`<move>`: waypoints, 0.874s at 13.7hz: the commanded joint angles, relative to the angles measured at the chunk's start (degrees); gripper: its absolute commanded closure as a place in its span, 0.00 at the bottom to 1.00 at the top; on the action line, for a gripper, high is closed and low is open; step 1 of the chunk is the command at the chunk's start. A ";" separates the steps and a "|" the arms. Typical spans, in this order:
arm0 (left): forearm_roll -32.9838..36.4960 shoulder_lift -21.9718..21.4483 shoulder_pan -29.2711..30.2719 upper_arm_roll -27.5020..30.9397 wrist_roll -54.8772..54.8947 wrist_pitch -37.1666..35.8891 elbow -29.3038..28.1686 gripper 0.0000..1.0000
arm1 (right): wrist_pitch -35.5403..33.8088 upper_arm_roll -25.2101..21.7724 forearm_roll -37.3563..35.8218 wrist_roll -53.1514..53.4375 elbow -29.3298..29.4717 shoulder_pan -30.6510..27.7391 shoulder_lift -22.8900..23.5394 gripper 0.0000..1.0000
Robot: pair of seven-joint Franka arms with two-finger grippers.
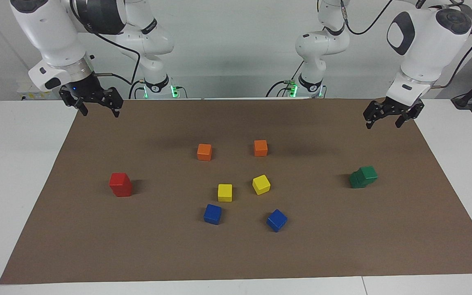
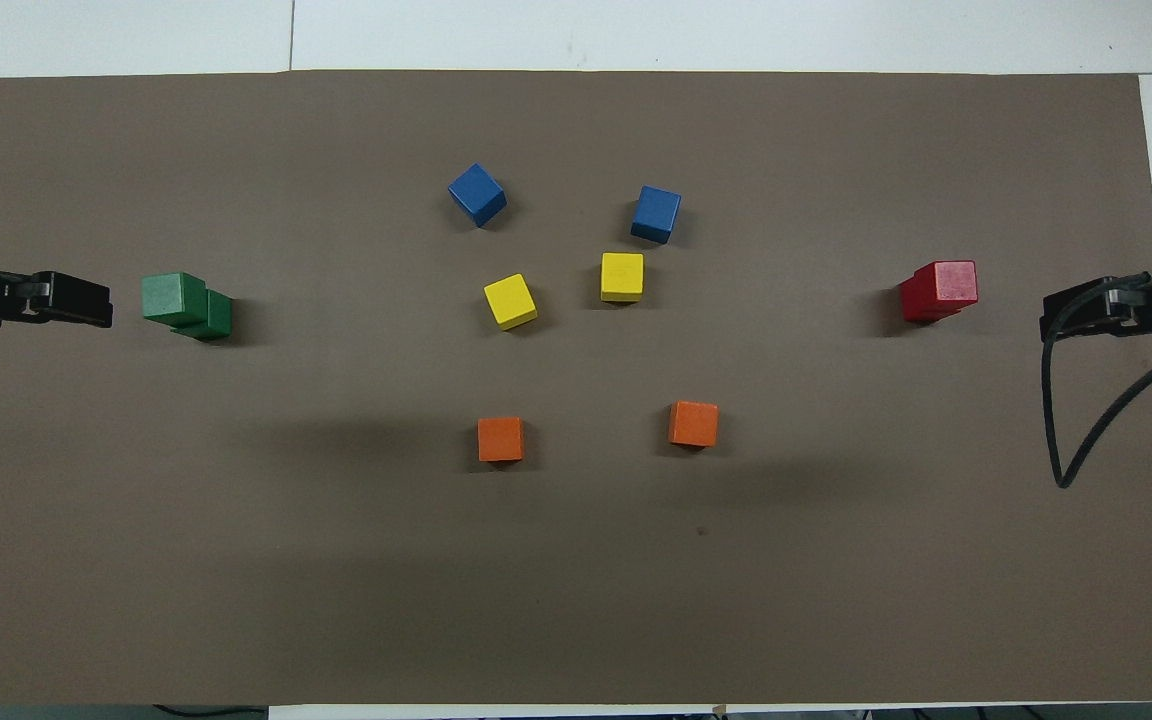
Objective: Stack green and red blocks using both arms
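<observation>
Two glossy green cubes (image 1: 363,176) stacked, top one skewed; two glossy red cubes (image 1: 121,184) stacked. Left end effector (image 1: 388,116), right end effector (image 1: 98,105): both released, raised. Stacking looks done; next, pull away.

White surface (image 1: 23,184) covered by a brown mat (image 1: 322,246). On the mat: a red two-block stack (image 1: 120,184) toward the right arm's end, a skewed green two-block stack (image 1: 363,177) toward the left arm's end; between them, paired orange cubes (image 1: 204,152), yellow cubes (image 1: 225,192) and blue cubes (image 1: 212,214).
</observation>
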 commanded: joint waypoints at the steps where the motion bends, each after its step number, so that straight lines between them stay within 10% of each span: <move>1: -2.70 0.65 -1.13 1.03 -1.52 -1.61 1.27 0.00 | -2.30 0.85 0.53 -1.49 2.16 -0.83 0.52 0.00; 8: -0.36 6.45 -2.01 -2.21 -6.09 -13.03 14.45 0.00 | -4.68 0.85 -0.09 -1.49 4.45 -1.79 1.22 0.00; 12: 2.29 4.08 -1.74 -5.57 -7.67 -10.22 10.07 0.00 | -4.68 0.85 -0.17 -1.40 4.45 -1.88 1.22 0.00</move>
